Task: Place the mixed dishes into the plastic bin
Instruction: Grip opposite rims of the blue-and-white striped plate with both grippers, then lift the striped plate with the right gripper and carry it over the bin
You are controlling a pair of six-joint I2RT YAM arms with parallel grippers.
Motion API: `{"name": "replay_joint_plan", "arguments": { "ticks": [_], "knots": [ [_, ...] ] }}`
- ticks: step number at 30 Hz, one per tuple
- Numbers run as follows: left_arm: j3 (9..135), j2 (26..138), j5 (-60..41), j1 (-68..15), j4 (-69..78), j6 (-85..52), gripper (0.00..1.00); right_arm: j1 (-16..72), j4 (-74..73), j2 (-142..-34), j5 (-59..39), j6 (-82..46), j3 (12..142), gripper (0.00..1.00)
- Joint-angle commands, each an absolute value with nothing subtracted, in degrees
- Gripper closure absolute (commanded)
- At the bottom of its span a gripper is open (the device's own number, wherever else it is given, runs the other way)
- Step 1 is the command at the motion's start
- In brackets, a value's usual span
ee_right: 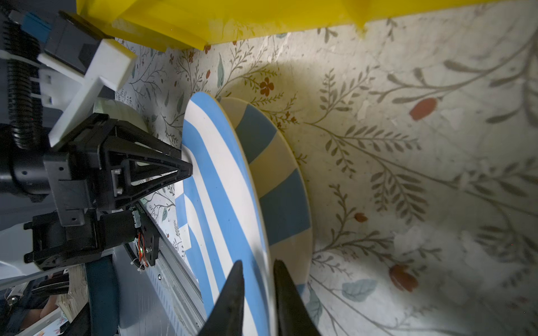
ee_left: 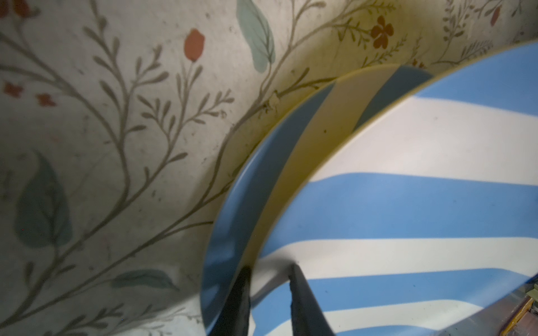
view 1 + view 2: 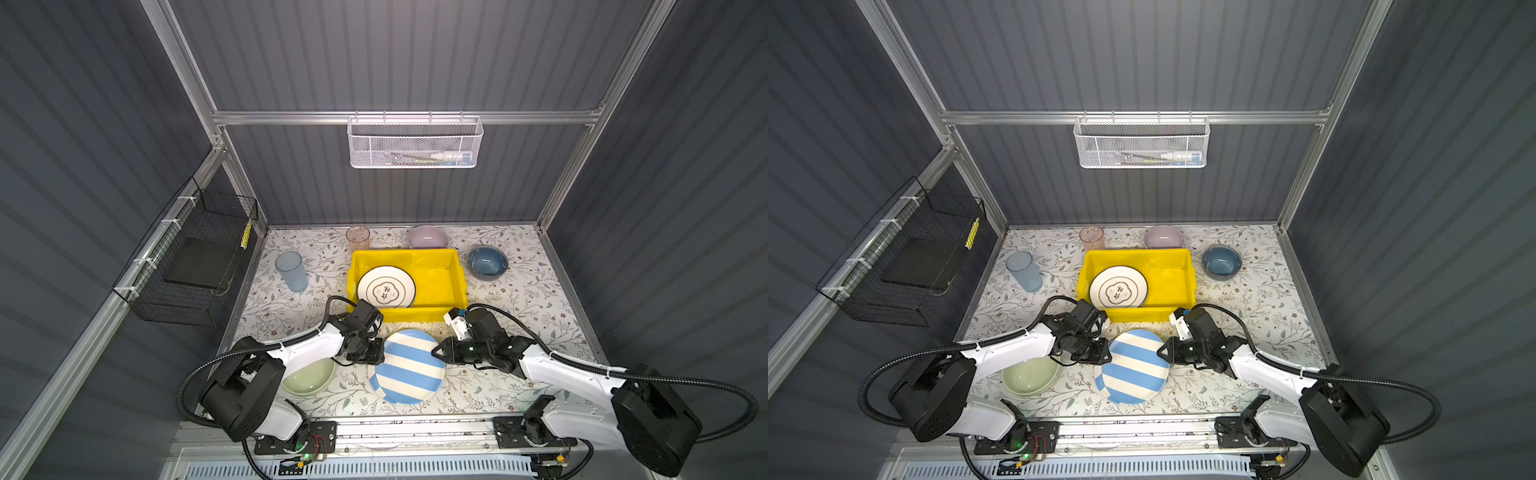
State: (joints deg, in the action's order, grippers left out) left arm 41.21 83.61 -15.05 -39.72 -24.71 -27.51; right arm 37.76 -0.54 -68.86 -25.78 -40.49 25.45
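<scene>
**Carry the top plate level into the bin**

Find the top plate (image 3: 411, 365) close to the middle of the worktop's (image 3: 519, 299) near edge, raised and tilted over a lower plate (image 1: 279, 192) with the same stripes. Note the left gripper (image 1: 189, 171) clenched on the rim at its own side, and the right gripper (image 1: 257, 263) astride the opposite rim; not possible to tell whether pressing it already or not. Confirm this second grip before any lift. Then raise both sides together, level, high enough to pass the near wall of the bin (image 3: 415, 313), placed just behind, toward the far edge. Avoid dragging the lower plate along. Set down on the emblem plate (image 3: 386, 289) in the bin's left part, or on the bare right part. Release only when resting flat.
</scene>
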Motion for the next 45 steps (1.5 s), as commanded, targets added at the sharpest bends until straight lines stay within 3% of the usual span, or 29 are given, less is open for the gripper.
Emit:
{"name": "replay_joint_plan", "arguments": {
  "ticks": [1,10,17,27,36,45],
  "knots": [
    [42.8,84.6,-14.4,-40.1,-24.8,-27.2,0.75,37.7,-2.7,-69.5,-27.3,-40.6,26.1,0.83],
    [43.6,84.3,-13.6,-40.1,-25.1,-27.4,0.74,37.6,-2.0,-69.4,-26.9,-40.7,26.2,0.93],
    [44.7,80.9,-10.9,-40.1,-28.8,-27.1,0.68,37.1,2.7,-66.2,-25.2,-40.5,26.5,1.0],
    [50.1,77.4,-7.7,-40.1,-35.9,-25.4,0.63,35.1,6.8,-60.3,-25.7,-39.5,27.0,1.0],
    [57.2,74.1,-3.3,-39.0,-44.0,-27.0,0.48,33.2,11.6,-57.8,-27.7,-36.9,29.7,1.0],
    [59.4,71.8,-3.9,-28.3,-46.5,-24.8,0.45,32.0,16.7,-57.2,-33.4,-34.5,37.6,1.0]
  ]
}}
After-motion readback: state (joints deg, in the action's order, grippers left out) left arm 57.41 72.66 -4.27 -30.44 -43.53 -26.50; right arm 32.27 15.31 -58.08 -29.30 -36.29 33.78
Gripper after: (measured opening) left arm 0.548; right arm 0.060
